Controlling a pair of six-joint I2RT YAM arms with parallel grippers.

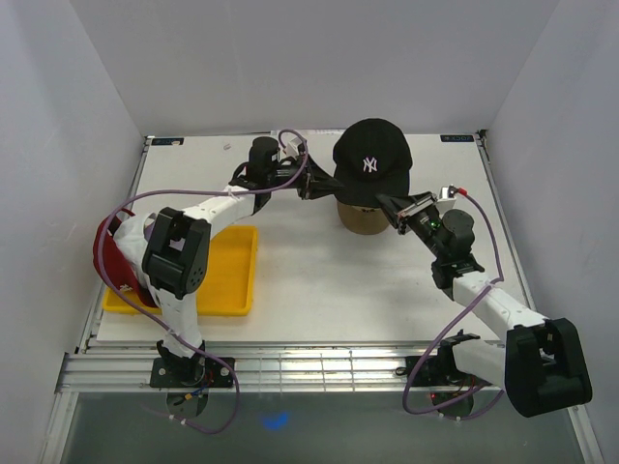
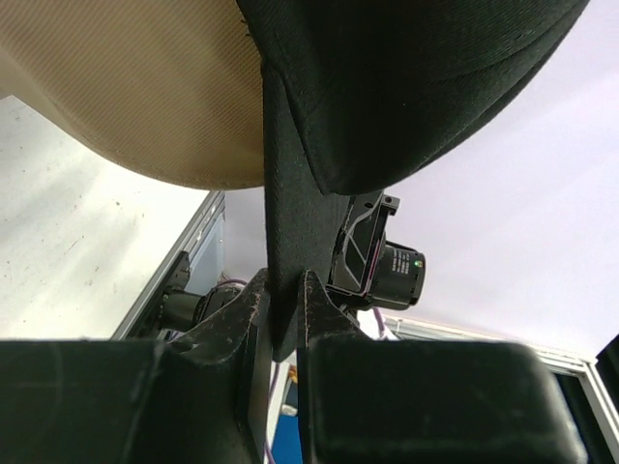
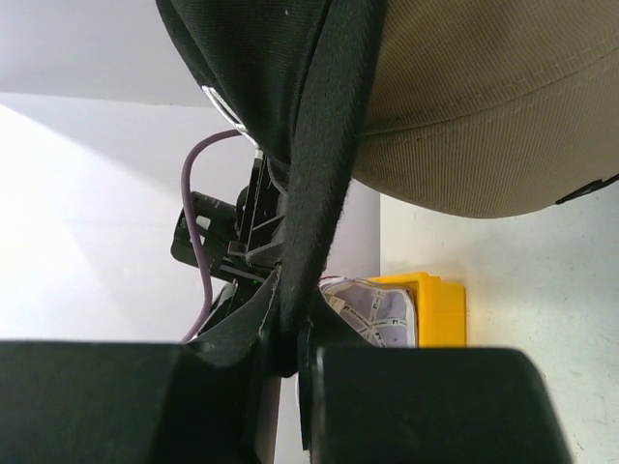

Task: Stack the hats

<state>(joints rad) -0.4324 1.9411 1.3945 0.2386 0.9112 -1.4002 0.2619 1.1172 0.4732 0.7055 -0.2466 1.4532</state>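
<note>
together, left gripper [image 2: 281, 295] and right gripper [image 3: 289, 314] (both clamped) hold black cap [image 1: 372, 155] over tan cap [image 1: 359, 218].

From above, you're getting only a sliver of the tan hat [image 1: 360, 218] near the worktop's far edge; the black hat [image 1: 372, 155] covers the rest. Over at the left edge, a white hat blocks part of the red hat [image 1: 106, 263]. In both wrist views, the black hat's crown runs off the top edge.
</note>
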